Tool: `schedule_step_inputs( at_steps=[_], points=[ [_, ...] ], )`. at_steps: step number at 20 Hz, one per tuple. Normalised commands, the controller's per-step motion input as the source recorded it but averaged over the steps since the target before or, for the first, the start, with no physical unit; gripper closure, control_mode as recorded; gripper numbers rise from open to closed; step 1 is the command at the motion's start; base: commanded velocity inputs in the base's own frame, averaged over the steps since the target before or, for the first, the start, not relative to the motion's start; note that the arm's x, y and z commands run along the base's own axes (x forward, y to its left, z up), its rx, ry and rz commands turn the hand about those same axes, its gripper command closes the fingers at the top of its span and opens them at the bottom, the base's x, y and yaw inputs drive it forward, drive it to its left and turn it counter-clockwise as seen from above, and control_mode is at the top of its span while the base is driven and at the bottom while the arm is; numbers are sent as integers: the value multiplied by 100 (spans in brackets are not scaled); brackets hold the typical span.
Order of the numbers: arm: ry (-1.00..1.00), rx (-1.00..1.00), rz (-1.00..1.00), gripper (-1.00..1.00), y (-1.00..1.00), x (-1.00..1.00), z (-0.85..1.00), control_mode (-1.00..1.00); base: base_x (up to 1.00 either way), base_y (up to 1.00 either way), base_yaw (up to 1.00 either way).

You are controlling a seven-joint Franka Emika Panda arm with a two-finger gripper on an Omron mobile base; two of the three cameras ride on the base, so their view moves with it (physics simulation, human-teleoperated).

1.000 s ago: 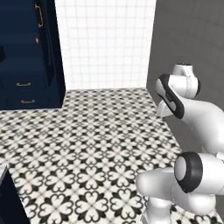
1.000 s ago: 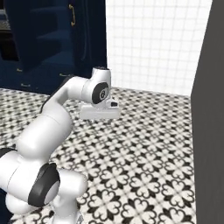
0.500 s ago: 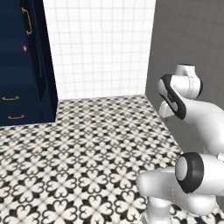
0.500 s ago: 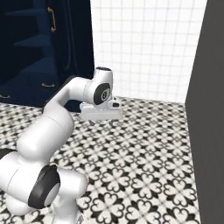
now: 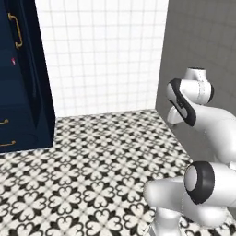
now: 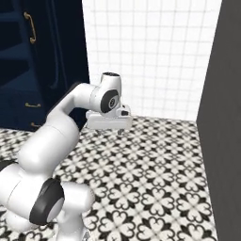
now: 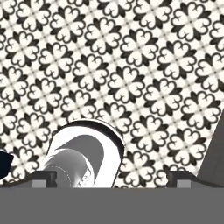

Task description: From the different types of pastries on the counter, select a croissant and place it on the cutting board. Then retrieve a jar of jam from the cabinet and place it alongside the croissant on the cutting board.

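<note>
Claw (image 6: 119, 133) is seen pointed straight down at the patterned floor (image 6: 155, 164), hung well above it under the folded arm, with nothing between the tips. In the hand view the claw (image 7: 111, 178) is set wide: one fingertip (image 7: 43, 178) sits at lower left and the other at lower right, far apart, and black-and-white floral tile (image 7: 131, 65) and a white, rounded part of the arm are seen past them. No object is gripped. A dark grey wedge (image 7: 214, 153) is cut into the right edge of that view and a small navy corner (image 7: 3, 164) into the left edge; what either belongs to cannot be confirmed from that view alone. Outward from the claw, in the right base view, a white tiled wall (image 6: 150, 52) is faced behind the hand, navy cabinetry (image 6: 42, 61) is stood to the left of it with a brass pull (image 6: 31, 27) up high and small drawer pulls (image 6: 33, 105) lower down, and a grey wall (image 6: 226, 94) is run along the right side. The left base view gives the same layout: navy cabinetry (image 5: 23, 92) on the left, white tile wall (image 5: 101, 55) centre, grey wall (image 5: 203, 37) right, patterned floor (image 5: 92, 184) between. Where the croissant, cutting board and jam are cannot be told from these views.
</note>
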Motion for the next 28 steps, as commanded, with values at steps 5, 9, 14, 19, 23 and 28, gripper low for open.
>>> schedule_step_inputs(
  at_steps=[5,9,14,19,23,28],
  points=[
    [0,0,0,-100,0,0,0,100,70,50,-4],
    [0,0,0,-100,0,0,0,100,19,63,0],
    [0,0,0,-100,0,0,0,100,0,71,0],
    [0,0,0,-100,0,0,0,100,15,90,0],
    [0,0,0,-100,0,0,0,100,13,97,0],
    [0,0,0,-100,0,0,0,100,0,91,0]
  ],
)
